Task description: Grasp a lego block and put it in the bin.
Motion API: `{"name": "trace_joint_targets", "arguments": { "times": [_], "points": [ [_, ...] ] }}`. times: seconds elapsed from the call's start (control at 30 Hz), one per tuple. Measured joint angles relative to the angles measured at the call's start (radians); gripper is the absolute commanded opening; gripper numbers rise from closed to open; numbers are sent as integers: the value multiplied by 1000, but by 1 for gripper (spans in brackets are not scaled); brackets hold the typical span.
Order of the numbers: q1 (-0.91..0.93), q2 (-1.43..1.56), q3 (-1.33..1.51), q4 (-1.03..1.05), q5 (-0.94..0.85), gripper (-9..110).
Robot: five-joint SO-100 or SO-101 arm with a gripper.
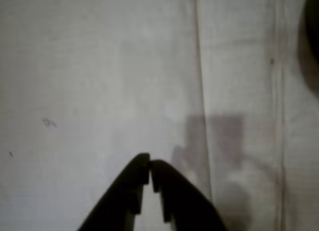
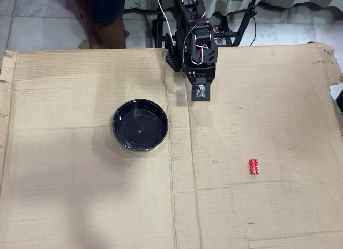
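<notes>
The lego block [image 2: 253, 166] is a tiny red studded brick lying on the cardboard at the right of the overhead view. Left of centre stands the bin [image 2: 117, 132], a round glossy black bowl with nothing in it. My arm [image 2: 195, 53] reaches in from the top edge, between the two and apart from both. In the wrist view my gripper [image 1: 149, 164] points up from the bottom edge, its dark fingertips touching, shut with nothing between them, over bare cardboard. The brick is out of the wrist view; a dark curved edge [image 1: 311, 42] at the right is probably the bin.
A large sheet of creased cardboard [image 2: 80, 195] covers the work area, with a vertical fold running down its middle. Tiled floor, stand legs and cables lie beyond the far edge.
</notes>
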Motion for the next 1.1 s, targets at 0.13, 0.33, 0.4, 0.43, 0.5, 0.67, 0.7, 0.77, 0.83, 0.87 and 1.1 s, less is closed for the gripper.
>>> {"name": "trace_joint_targets", "arguments": {
  "times": [0.13, 0.33, 0.4, 0.43, 0.5, 0.67, 0.7, 0.77, 0.83, 0.87, 1.1],
  "points": [
    [-14, -63, -20, -94, 0, 15],
    [-20, -98, -20, -190, 0, 18],
    [-25, -110, -23, -213, 0, 18],
    [-34, -118, -31, -222, 0, 18],
    [-58, -141, -61, -232, 0, 19],
    [-95, -212, -127, -241, 0, 19],
    [-106, -250, -163, -244, 0, 19],
    [-143, -302, -196, -242, 2, 19],
    [-160, -348, -239, -242, 3, 19],
    [-166, -385, -270, -244, 6, 19],
    [-227, -535, -408, -245, 8, 19]
  ]
}}
